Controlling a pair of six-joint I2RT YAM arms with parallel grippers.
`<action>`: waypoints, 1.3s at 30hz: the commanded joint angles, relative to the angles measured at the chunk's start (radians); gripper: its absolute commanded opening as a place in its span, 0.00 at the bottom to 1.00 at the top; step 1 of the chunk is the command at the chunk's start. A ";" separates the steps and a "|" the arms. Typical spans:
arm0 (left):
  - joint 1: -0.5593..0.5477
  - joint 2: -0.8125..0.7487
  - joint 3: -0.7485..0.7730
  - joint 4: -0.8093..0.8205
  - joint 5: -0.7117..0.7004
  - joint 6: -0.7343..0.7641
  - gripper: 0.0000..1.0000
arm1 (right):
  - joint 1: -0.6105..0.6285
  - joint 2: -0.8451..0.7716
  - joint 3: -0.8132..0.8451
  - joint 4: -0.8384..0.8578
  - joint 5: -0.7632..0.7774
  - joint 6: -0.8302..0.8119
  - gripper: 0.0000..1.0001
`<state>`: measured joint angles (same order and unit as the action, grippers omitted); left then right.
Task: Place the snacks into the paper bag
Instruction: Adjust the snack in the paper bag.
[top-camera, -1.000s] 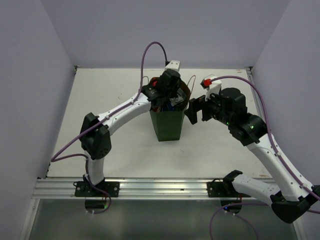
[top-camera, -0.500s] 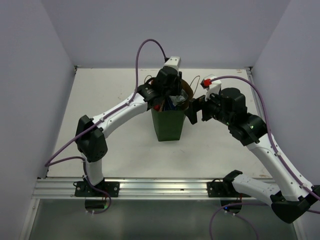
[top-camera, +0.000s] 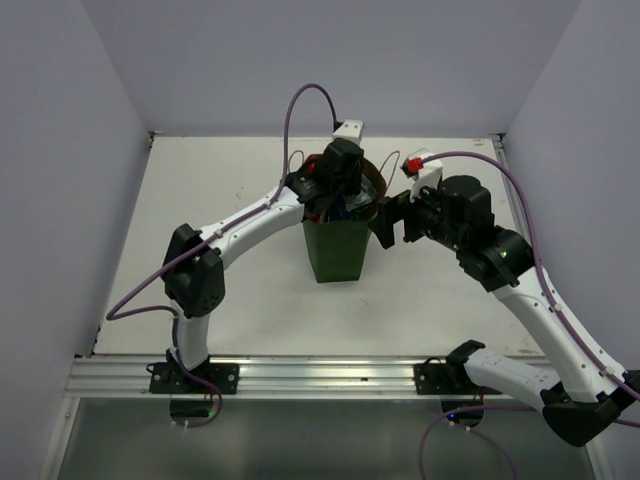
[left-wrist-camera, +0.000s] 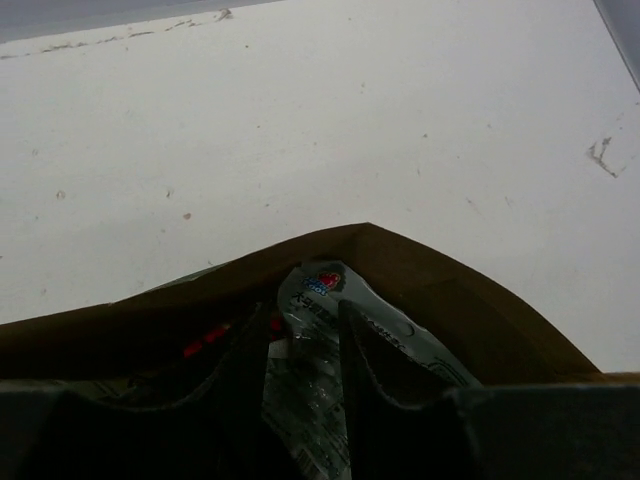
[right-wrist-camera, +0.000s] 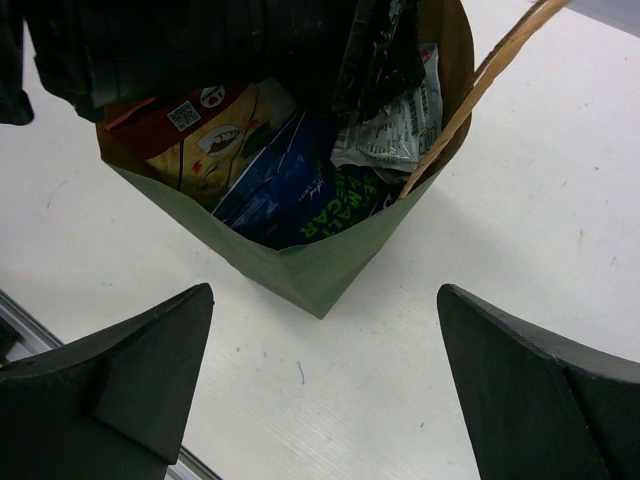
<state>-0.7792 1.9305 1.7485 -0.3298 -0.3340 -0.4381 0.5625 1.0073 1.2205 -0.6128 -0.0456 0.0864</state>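
Top external view is showing you the left gripper (top-camera: 345, 185) reaching down into the mouth of the paper bag (top-camera: 338, 258), which is standing upright on the white table (top-camera: 220, 190). Left wrist view is showing its fingers (left-wrist-camera: 375, 370) standing partly apart, narrow rather than wide. The silver-grey packet (left-wrist-camera: 318, 300) is lying in the gap and looking loose, not pinched. Its long axis is running along the fingers, pointing ahead of them towards the bag's brown inner wall.

Right wrist view is showing the chip bag (right-wrist-camera: 200, 125) and a blue packet (right-wrist-camera: 285, 180) sitting inside the bag, beside the silver one. The right gripper (right-wrist-camera: 322, 290) is hanging wide and empty just beside the bag's right wall, so the left arm is the nearer one.

You are probably needing a straight lift out of the bag. The rim is sitting close around the fingers, and a tan handle (right-wrist-camera: 480, 90) is looping up on the right gripper's side. Bare table is showing on every side of the bag.
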 joint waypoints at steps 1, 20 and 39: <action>0.006 0.030 0.051 0.025 -0.111 0.052 0.37 | -0.001 -0.013 0.002 0.027 -0.005 0.003 0.99; 0.014 -0.136 0.097 0.037 -0.020 0.104 0.44 | 0.000 -0.022 0.010 0.036 0.004 -0.004 0.98; 0.029 -0.563 -0.056 0.132 -0.115 0.363 0.80 | 0.000 -0.117 0.027 0.074 0.249 0.006 0.99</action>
<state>-0.7643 1.4456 1.7523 -0.2588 -0.3576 -0.1505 0.5625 0.9318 1.2205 -0.6022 0.0715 0.0864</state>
